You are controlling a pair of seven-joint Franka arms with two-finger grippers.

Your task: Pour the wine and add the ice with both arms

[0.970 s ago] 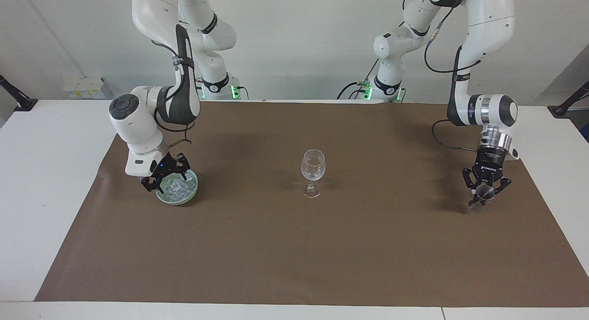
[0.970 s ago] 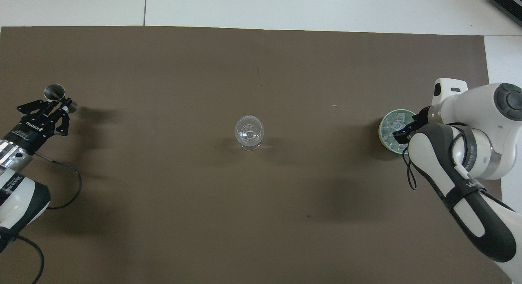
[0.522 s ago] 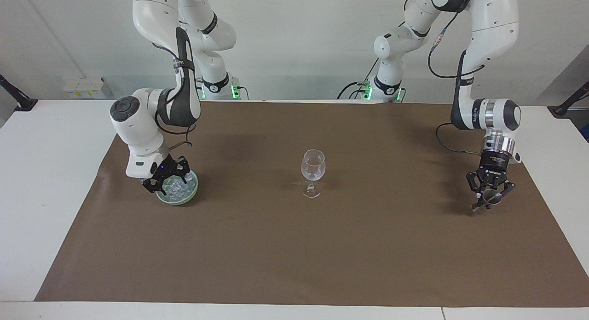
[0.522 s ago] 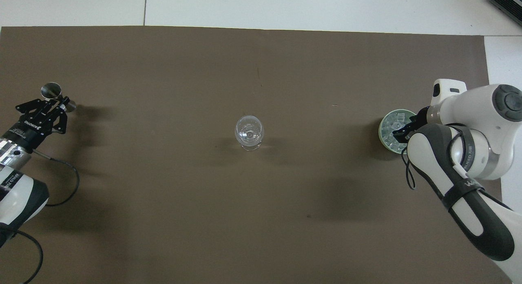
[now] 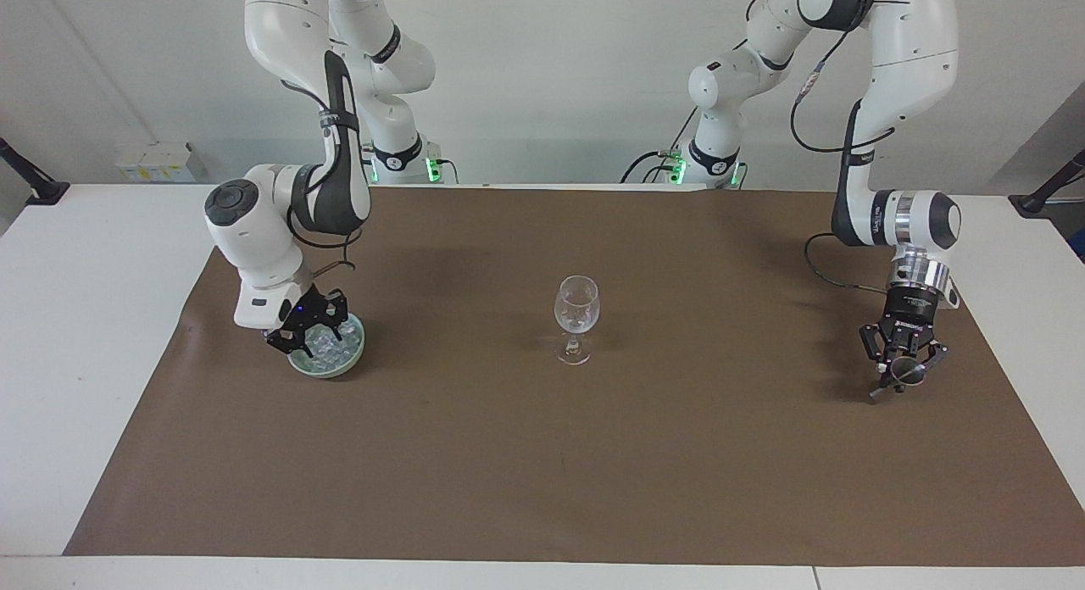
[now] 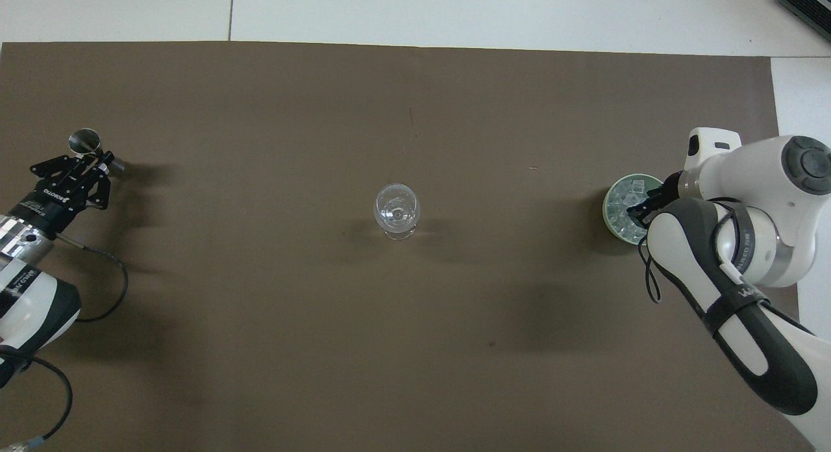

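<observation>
From above, the right arm covers the robot-side rim of the pale green bowl and all but a black corner of the right hand; whether its fingers touch the ice cannot be told. The left hand is closed on a small metal cup, which hides the fingertips. Any liquid in the wine glass is too faint to judge. Both arms run off the overhead view's edges, and the worktop is cut at its corners.
</observation>
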